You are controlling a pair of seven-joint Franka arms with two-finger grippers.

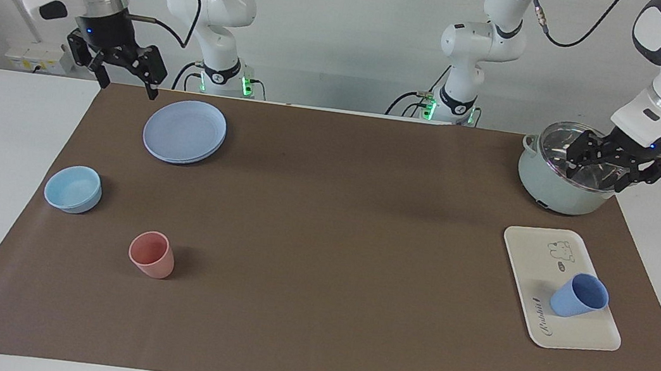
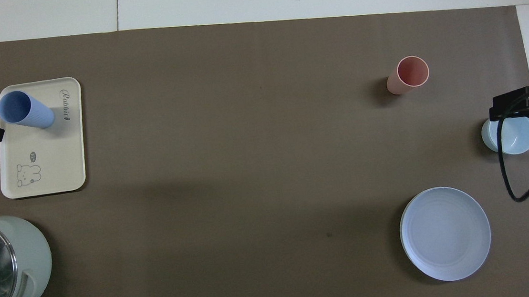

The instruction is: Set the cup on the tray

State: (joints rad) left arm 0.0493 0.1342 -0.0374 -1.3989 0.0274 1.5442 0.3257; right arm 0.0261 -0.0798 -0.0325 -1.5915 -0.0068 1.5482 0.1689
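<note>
Cup (image 1: 578, 295) is set upright on tray (image 1: 527, 250); placement looks done. Left gripper (image 1: 609, 163) and right gripper (image 1: 118, 63) are raised, jaws spread, nothing held. No further move is needed.

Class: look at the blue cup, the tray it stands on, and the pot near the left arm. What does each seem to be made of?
Blue cup: likely matte plastic; even colour, no glare.
Tray: probably smooth cream plastic; rounded corners, printed cartoon.
Pot: pale green coated body, possibly enamelled metal; its top looks shiny, glass or steel.
</note>
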